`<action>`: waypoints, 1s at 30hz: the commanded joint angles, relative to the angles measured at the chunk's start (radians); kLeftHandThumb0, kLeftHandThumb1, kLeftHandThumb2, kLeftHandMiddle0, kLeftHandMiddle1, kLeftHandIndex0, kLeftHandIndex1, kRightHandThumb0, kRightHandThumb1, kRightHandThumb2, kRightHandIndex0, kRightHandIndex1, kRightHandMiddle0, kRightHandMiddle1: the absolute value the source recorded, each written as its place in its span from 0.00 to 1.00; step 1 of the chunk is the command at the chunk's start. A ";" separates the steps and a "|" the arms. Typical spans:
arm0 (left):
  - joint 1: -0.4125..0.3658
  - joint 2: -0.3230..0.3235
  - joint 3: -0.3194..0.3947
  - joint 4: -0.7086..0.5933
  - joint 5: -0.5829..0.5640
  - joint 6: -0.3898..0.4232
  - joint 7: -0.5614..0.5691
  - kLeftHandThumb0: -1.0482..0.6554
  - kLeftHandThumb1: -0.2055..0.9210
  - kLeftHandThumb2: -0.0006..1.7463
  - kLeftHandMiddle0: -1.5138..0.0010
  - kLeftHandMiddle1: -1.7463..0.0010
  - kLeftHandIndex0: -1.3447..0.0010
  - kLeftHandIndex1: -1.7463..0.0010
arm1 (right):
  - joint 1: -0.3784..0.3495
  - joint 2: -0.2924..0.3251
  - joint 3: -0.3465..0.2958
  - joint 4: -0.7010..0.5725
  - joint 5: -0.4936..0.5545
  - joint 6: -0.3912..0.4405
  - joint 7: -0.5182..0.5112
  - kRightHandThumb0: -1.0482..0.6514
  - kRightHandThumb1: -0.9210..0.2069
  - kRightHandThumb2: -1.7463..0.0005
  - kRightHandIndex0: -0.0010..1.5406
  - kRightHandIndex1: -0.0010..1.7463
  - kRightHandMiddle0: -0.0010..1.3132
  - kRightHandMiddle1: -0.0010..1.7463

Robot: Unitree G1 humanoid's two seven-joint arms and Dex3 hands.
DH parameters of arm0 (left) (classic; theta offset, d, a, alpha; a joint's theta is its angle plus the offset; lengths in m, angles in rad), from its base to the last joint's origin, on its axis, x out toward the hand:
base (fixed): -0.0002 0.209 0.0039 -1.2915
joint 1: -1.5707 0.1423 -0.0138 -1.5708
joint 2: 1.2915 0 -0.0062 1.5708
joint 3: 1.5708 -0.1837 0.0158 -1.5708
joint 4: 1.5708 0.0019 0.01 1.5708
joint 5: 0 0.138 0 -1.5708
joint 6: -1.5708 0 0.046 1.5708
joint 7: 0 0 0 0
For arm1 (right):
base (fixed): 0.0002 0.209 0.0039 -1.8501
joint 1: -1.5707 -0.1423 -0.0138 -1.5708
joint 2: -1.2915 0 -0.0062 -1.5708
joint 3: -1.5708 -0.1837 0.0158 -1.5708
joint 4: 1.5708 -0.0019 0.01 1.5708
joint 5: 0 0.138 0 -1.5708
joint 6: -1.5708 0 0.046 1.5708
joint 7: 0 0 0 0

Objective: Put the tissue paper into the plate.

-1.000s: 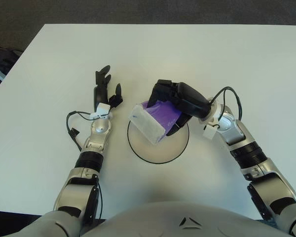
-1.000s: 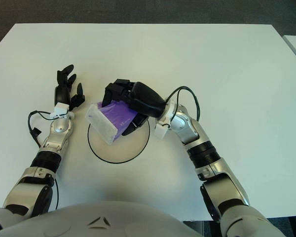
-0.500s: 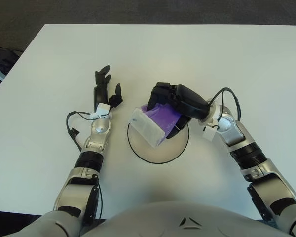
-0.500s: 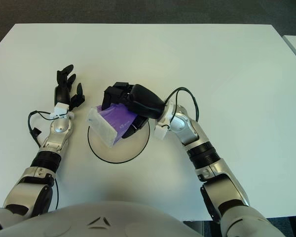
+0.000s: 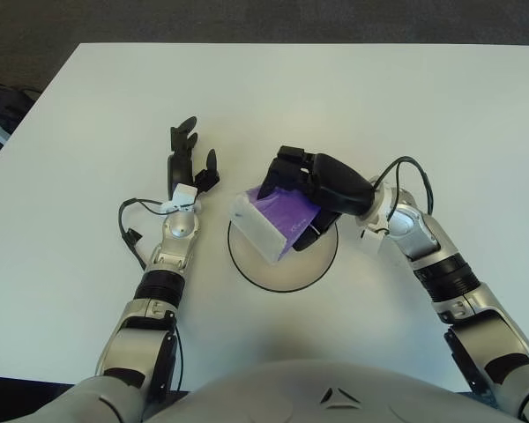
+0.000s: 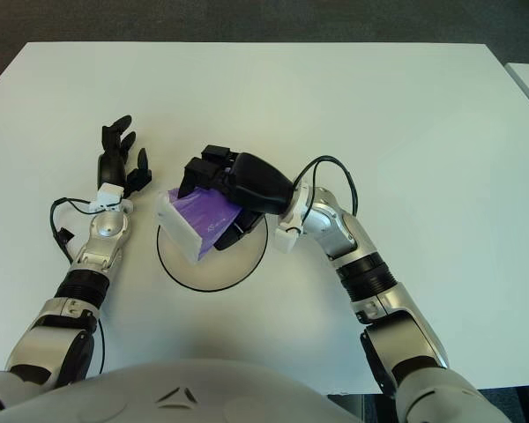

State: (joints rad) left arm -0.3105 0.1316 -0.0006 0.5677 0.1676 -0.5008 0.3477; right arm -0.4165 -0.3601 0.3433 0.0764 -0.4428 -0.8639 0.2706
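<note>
Right hand [image 5: 310,181] closed around tissue pack [image 5: 273,216], fingers curled over its purple top, thumb side tucked under the near edge. Pack tilted, white end pointing toward the robot's left and hanging just past the rim of plate [image 5: 283,269]; purple end over the plate's far half. Cannot tell whether the pack's lower corner touches the plate or hangs just clear of it. Left hand [image 5: 186,163] showing to the left of the plate, fingers spread, holding nothing, apart from both plate and pack. White table [image 5: 406,106] otherwise carrying only the 2 arms and the plate.

Progress, as a judgement: pickup and carry done, pack mostly above target. Left to do: centre it, lower, release, withdraw.
</note>
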 commanded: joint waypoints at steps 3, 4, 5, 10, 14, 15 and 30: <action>0.181 -0.072 -0.042 0.239 0.054 -0.145 0.067 0.23 1.00 0.45 0.80 0.81 1.00 0.59 | -0.007 -0.017 -0.021 0.024 -0.093 -0.044 -0.056 0.05 0.00 0.49 0.05 0.12 0.00 0.19; 0.182 -0.073 -0.042 0.241 0.055 -0.152 0.072 0.23 1.00 0.45 0.80 0.81 1.00 0.59 | -0.007 -0.017 -0.022 0.023 -0.098 -0.043 -0.061 0.05 0.00 0.49 0.05 0.10 0.00 0.17; 0.184 -0.076 -0.042 0.243 0.056 -0.164 0.081 0.23 1.00 0.45 0.80 0.81 1.00 0.59 | -0.006 -0.015 -0.024 0.023 -0.106 -0.044 -0.070 0.04 0.00 0.48 0.05 0.09 0.00 0.16; 0.192 -0.095 -0.039 0.247 0.064 -0.218 0.130 0.23 1.00 0.43 0.79 0.81 1.00 0.60 | -0.002 -0.015 -0.028 0.029 -0.144 -0.059 -0.112 0.02 0.00 0.49 0.01 0.03 0.00 0.05; 0.186 -0.102 -0.042 0.255 0.075 -0.243 0.159 0.24 1.00 0.42 0.79 0.81 1.00 0.60 | -0.005 -0.022 -0.024 0.030 -0.156 -0.068 -0.123 0.00 0.00 0.51 0.00 0.01 0.00 0.01; 0.184 -0.103 -0.042 0.257 0.076 -0.246 0.163 0.24 1.00 0.42 0.79 0.81 1.00 0.60 | -0.006 -0.024 -0.023 0.031 -0.157 -0.069 -0.125 0.00 0.00 0.51 0.00 0.00 0.00 0.01; 0.174 -0.096 -0.041 0.239 0.025 -0.167 0.059 0.23 1.00 0.39 0.80 0.82 1.00 0.61 | -0.015 -0.037 -0.020 0.034 -0.159 -0.050 -0.123 0.00 0.00 0.58 0.00 0.00 0.00 0.00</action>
State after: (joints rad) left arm -0.3383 0.1276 -0.0009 0.5990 0.2051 -0.6946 0.4551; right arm -0.4175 -0.3815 0.3326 0.1030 -0.5796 -0.9029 0.1644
